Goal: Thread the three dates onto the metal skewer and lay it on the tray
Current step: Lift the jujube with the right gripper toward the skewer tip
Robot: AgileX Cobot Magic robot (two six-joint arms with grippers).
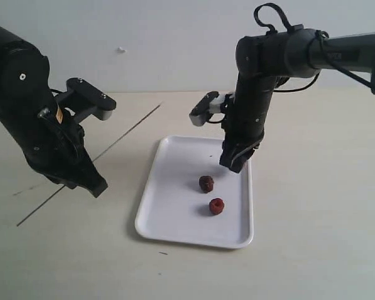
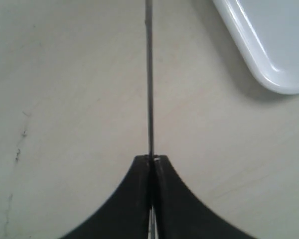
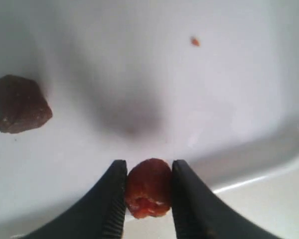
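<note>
Pale beige tabletop carried the whole scene, with a plain light wall behind it. Your left gripper was clenched on the metal skewer, jaws pressed together with the thin rod pinched between them and running straight out from the tips. The skewer stayed off the tray, out over bare table to its left; the left wrist view showed only one rounded corner of the tray, near the rod but apart from it.

Your right gripper pointed down over the tray's far right part, close to the rim. The right wrist view showed it grasping the orange-red date, one finger on each side of the fruit, just above the white floor of the tray. The dark brown date lay on the tray near that gripper, not touching it. The red date lay just beyond it, nearer the front rim, the two apart from each other. You also had a tiny orange speck on the tray.
</note>
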